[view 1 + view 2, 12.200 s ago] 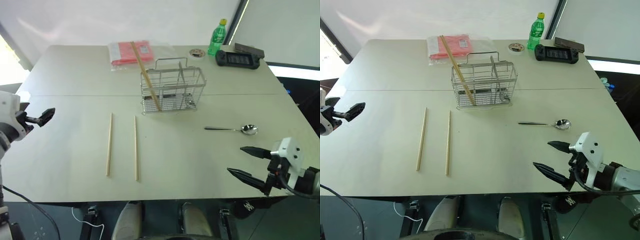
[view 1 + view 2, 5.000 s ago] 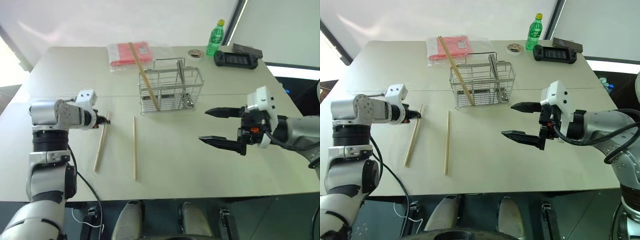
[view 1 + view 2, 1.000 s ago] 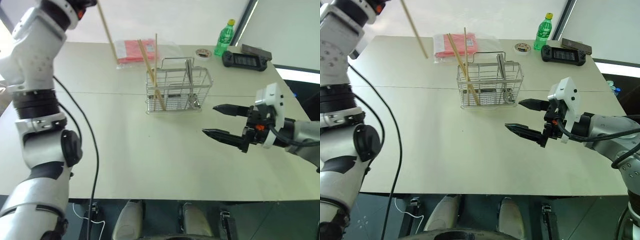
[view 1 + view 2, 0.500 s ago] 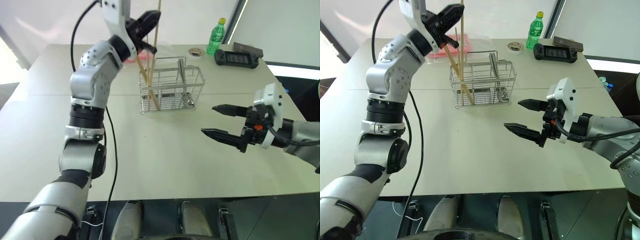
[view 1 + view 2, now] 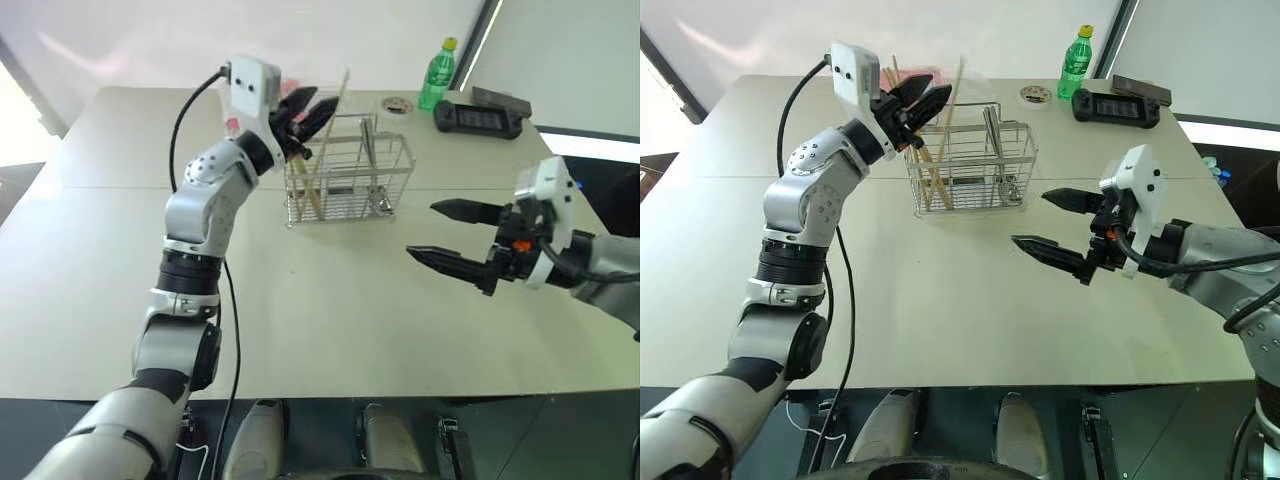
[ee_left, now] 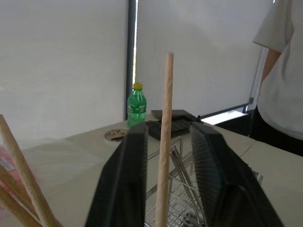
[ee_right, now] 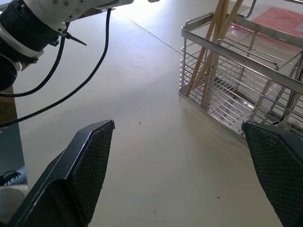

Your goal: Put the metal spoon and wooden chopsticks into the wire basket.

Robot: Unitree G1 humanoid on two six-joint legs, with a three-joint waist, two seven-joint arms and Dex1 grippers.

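basket: small silver wire-grid caddy with loop handle (image 5: 349, 180) stands toward the far edge of the pale desk (image 5: 300, 310), mid-width
chopsticks: pale tan wooden sticks (image 5: 930, 150) upright in the basket's left compartment, tops leaning apart
spoon: shiny metal spoon (image 5: 377, 198) standing in the basket's right part
left claw: left gripper (image 5: 305, 112) over the basket's left end, fingers parted, one stick between them untouched
right claw: right gripper (image 5: 455, 232) above the desk's right side, fingers wide apart, empty
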